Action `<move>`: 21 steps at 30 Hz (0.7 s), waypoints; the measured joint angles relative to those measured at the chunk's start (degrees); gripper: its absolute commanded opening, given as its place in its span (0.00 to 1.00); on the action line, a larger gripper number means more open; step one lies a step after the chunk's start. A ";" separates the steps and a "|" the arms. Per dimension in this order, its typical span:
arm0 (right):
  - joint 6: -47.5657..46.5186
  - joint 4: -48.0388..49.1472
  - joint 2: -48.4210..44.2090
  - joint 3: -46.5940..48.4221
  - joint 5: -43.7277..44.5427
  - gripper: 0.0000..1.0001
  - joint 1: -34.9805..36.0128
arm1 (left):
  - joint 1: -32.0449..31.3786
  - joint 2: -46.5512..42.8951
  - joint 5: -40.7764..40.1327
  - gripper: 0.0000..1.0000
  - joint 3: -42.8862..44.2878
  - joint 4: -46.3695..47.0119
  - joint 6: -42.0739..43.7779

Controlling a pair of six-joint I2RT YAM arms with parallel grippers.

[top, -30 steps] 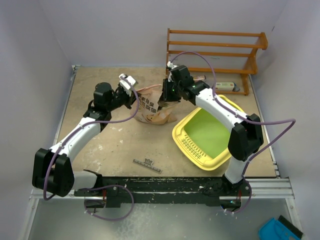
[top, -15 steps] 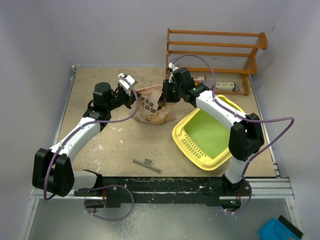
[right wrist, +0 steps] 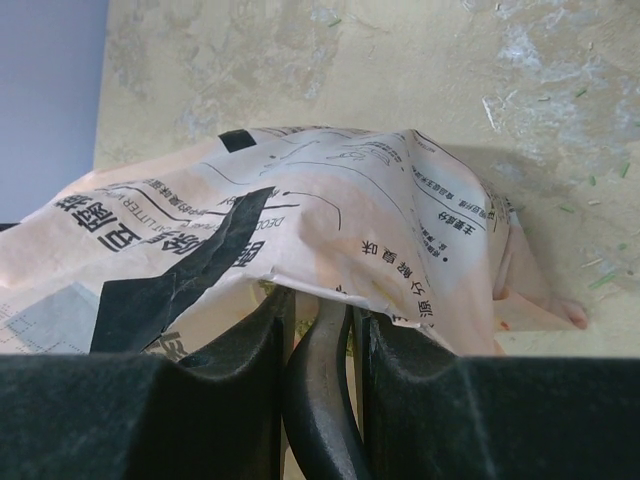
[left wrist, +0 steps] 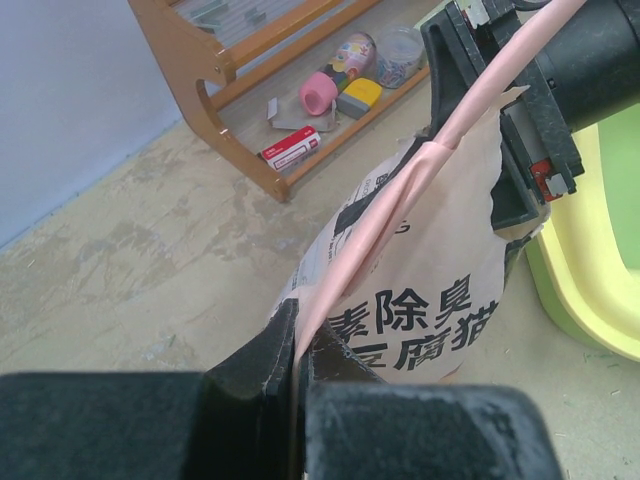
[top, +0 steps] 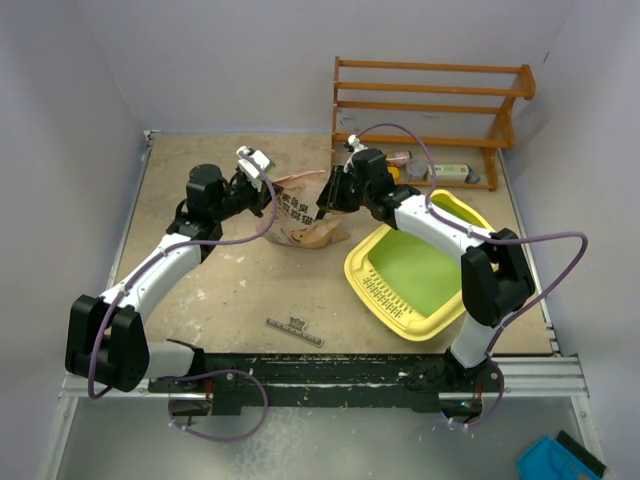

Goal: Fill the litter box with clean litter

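The yellow litter box [top: 354,270] with its green floor lies right of centre, and its rim [left wrist: 590,290] also shows in the left wrist view. No granules show on its floor. A tan printed bag [top: 303,222] slumps just left of it. My left gripper [top: 266,196] is shut on the bag's pink top edge [left wrist: 400,200], pinched at the left gripper [left wrist: 299,336]. My right gripper [top: 326,208] is at the bag's mouth. The right gripper [right wrist: 320,312] is shut on a dark curved handle [right wrist: 322,400] that runs into the bag's mouth. The clean litter is hidden.
A wooden rack [top: 430,110] stands at the back right with small items [left wrist: 345,90] on its lowest shelf. A small metal strip [top: 295,331] lies on the table near the front. Grey walls close in on the left, back and right.
My right wrist has swung slightly right and tilted over the bag's mouth. The left arm and the bag have stayed put.
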 measured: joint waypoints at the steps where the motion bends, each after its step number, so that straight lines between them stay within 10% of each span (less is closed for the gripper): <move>1: 0.85 1.31 -0.17 -0.87 -0.02 0.00 0.00 | 0.02 0.02 0.02 0.00 0.00 0.02 0.00; 21: 9.11 13.44 -1.33 -7.98 -1.27 0.00 -0.22 | 0.00 0.24 0.59 0.00 0.00 -0.02 0.04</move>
